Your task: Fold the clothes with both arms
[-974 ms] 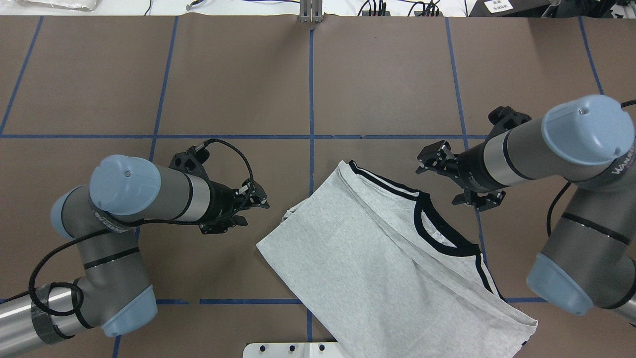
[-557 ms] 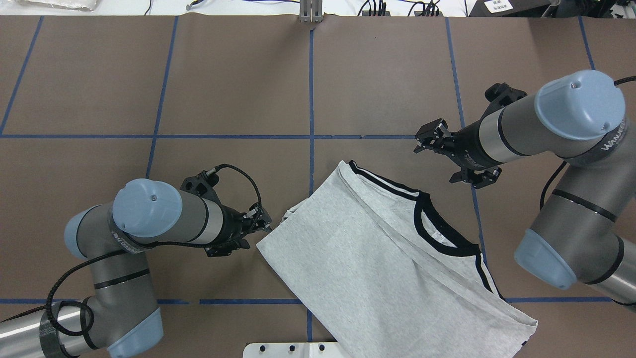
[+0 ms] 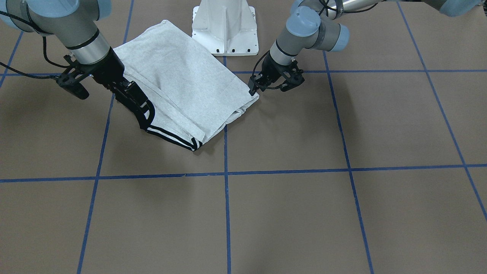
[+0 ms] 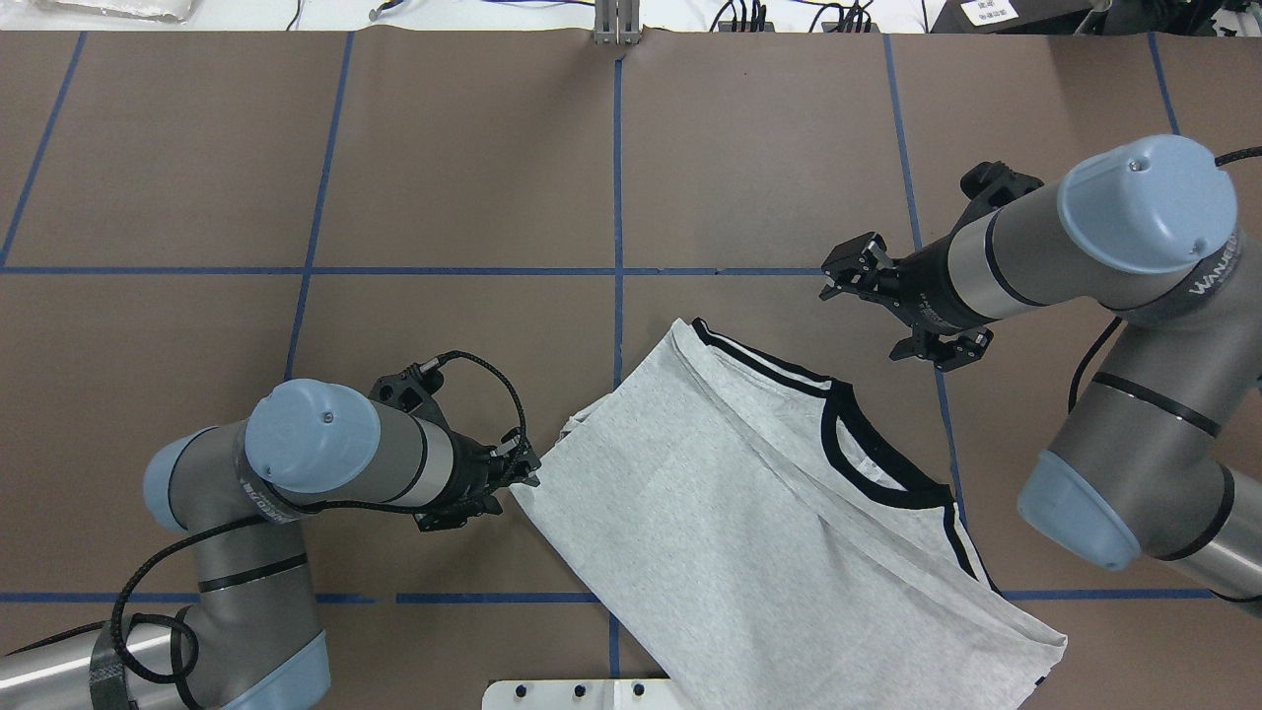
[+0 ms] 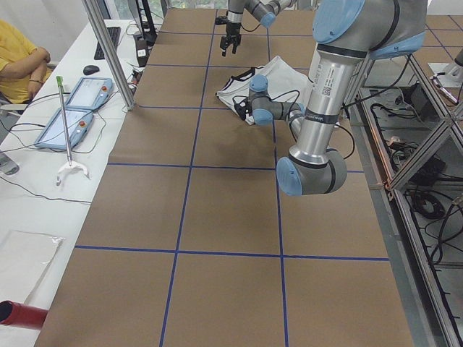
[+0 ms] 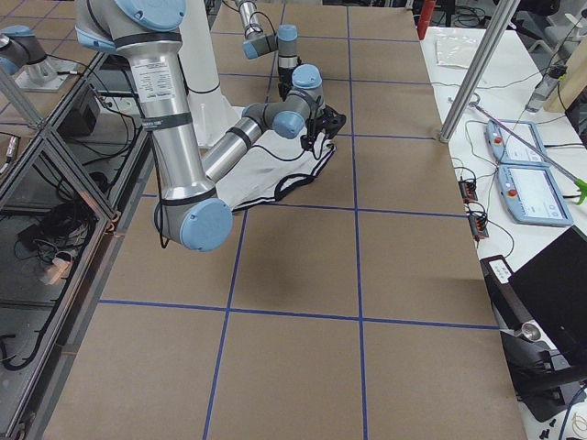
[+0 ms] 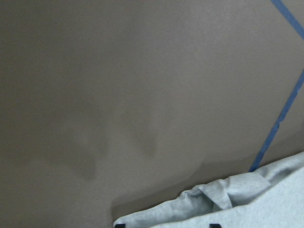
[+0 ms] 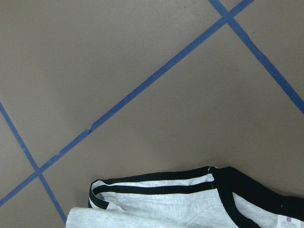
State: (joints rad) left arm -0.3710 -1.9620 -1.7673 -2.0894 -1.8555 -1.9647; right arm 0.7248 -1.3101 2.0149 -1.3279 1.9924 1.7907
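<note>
A: Overhead exterior view: how far along is the fold judged to be?

B: Approx. halfway. T-shirt is laid slantwise by the tabletop's near edge, right of centre, print not in view. A doubled layer is seen, its edge running beside the striped shoulders. A compact bundle isn't reached yet.

A: Grippers?

B: Left gripper is set low at the shirt's left corner. Its tips are seen apart in the wrist view, w/ cloth edge between them, and nothing is clamped. Farther out, right gripper is held above the tabletop just beyond the collar, jaws spread, nothing held.

A: What's left?

B: Prob. both ends to be gripped, then a further fold across.
</note>
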